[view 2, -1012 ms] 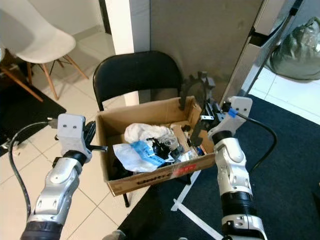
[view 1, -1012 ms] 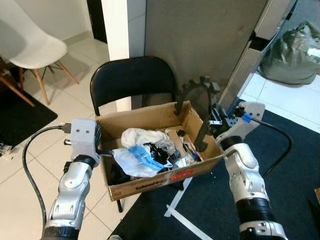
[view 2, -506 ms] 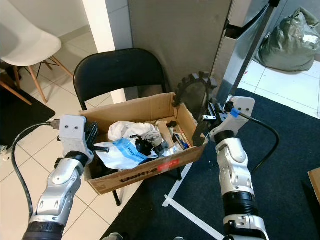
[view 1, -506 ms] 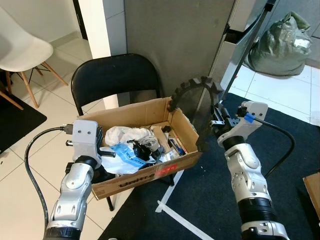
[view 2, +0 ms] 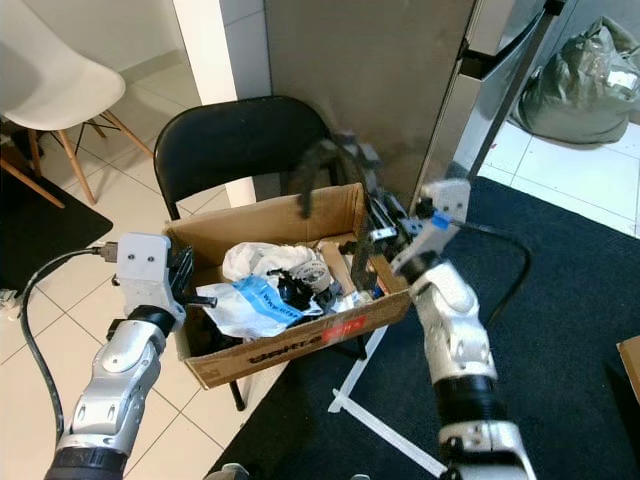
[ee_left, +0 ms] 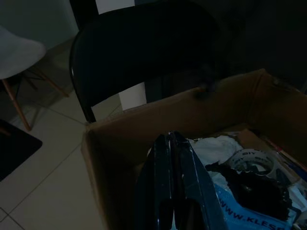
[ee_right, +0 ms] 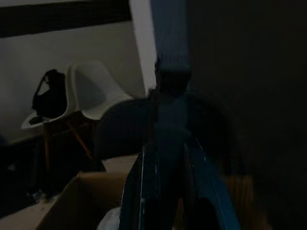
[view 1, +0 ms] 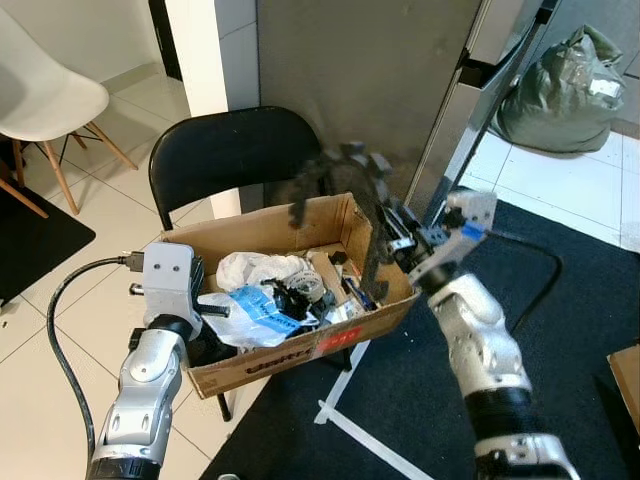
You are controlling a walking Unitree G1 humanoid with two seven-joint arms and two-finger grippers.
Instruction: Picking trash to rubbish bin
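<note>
Black toothed ring (view 1: 345,190), a half-hoop of what looks like stiff plastic, pinched by the right hand (view 1: 378,262) and held over the box's (view 1: 290,355) right end; likely light, rigid and awkward, best gripped on its plain leg as now; the cardboard box sits on a black chair (view 1: 225,150), full of soft trash: white bag (view 1: 262,270), blue wrapper (view 1: 262,310), tape roll (ee_left: 249,160); left hand (ee_left: 171,158), fingers pressed together on nothing, hovers at the box's left wall.
</note>
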